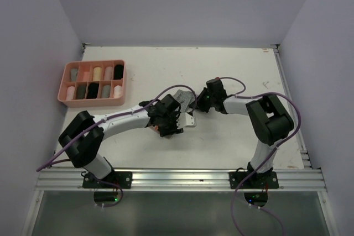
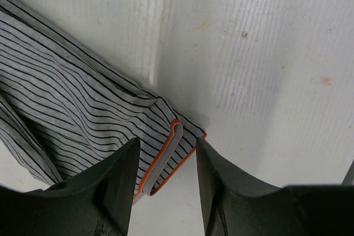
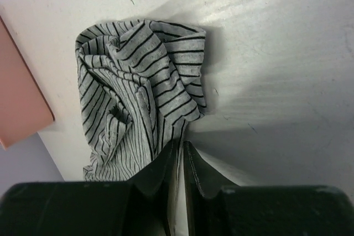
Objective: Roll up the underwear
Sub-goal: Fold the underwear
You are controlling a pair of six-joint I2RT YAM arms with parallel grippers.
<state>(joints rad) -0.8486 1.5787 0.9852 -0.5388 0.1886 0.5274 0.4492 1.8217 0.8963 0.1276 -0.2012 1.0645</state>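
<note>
Scuffs and small specks mark the white table (image 1: pixel 238 70) all over; I see them plainly in both wrist views. Plain pale-lilac walls (image 1: pixel 182 4) box it in on three sides, and a ribbed aluminium rail (image 1: pixel 182 176) runs along the near edge. The grey black-striped fabric underwear (image 1: pixel 185 96) lies crumpled about mid-table, between my two arms. My left gripper (image 2: pixel 167 145) stands half wide, its fingers either side of the orange-trimmed hem. My right gripper (image 3: pixel 180 143) is narrowed to a slit at the garment's edge — whether it pinches cloth I cannot tell. A pink plastic compartment tray (image 1: pixel 93 102), holding rolled pieces (image 1: pixel 97 73), sits by the left edge toward the far corner.
</note>
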